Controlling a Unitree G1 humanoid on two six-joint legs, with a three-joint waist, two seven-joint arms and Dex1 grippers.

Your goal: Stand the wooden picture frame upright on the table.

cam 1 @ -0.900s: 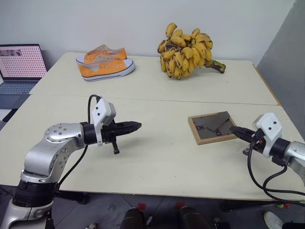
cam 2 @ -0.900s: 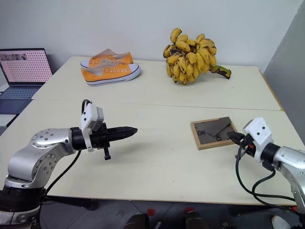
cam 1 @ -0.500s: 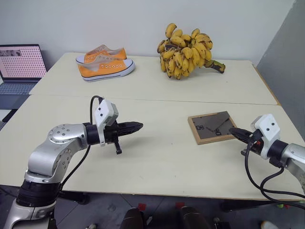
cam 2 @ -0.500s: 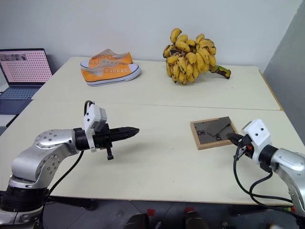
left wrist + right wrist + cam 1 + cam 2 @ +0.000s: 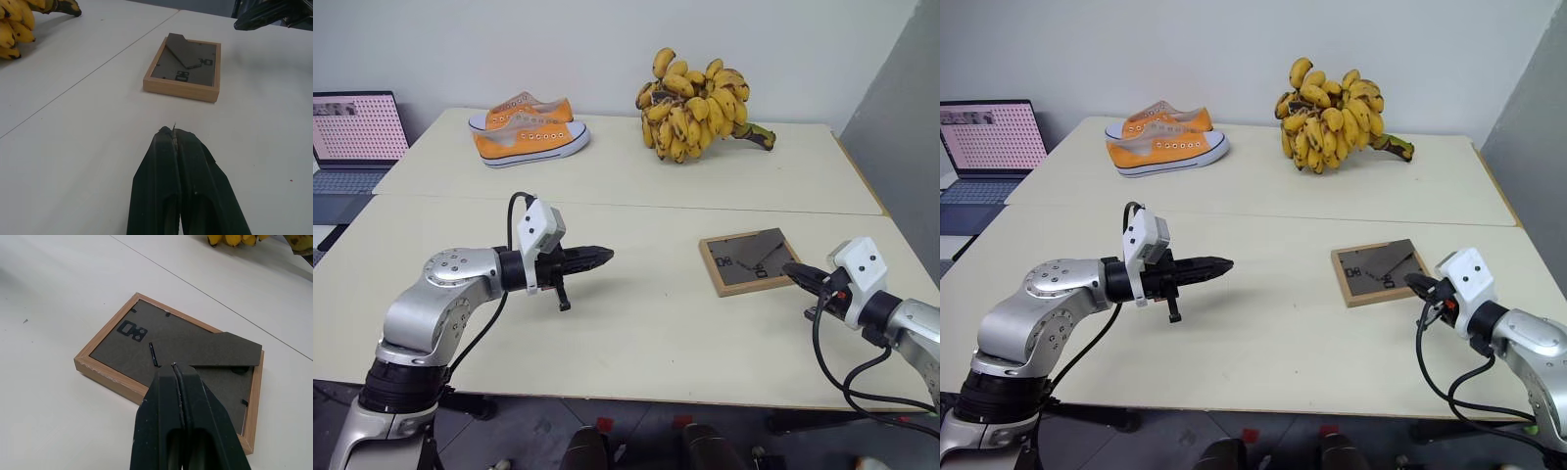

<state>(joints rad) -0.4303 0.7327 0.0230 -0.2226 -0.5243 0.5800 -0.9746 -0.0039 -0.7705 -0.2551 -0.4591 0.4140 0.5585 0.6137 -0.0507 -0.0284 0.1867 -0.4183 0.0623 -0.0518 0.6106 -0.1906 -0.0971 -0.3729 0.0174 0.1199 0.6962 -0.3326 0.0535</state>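
Picture frame (image 5: 750,260) flat on table (image 5: 636,333), face down, dark back up, stand folded against back; lies toward right side, so not yet stood up. Right gripper (image 5: 795,271) clenched, empty, tip just beside frame's near edge, probably lined up to lift it; contact unclear. Left gripper (image 5: 603,256) clenched, empty, well apart at mid-table. Right wrist view shows stand flap, hanger clips on back (image 5: 181,352); head views show bananas (image 5: 697,102), shoes (image 5: 529,129), laptop (image 5: 352,137) at far side.
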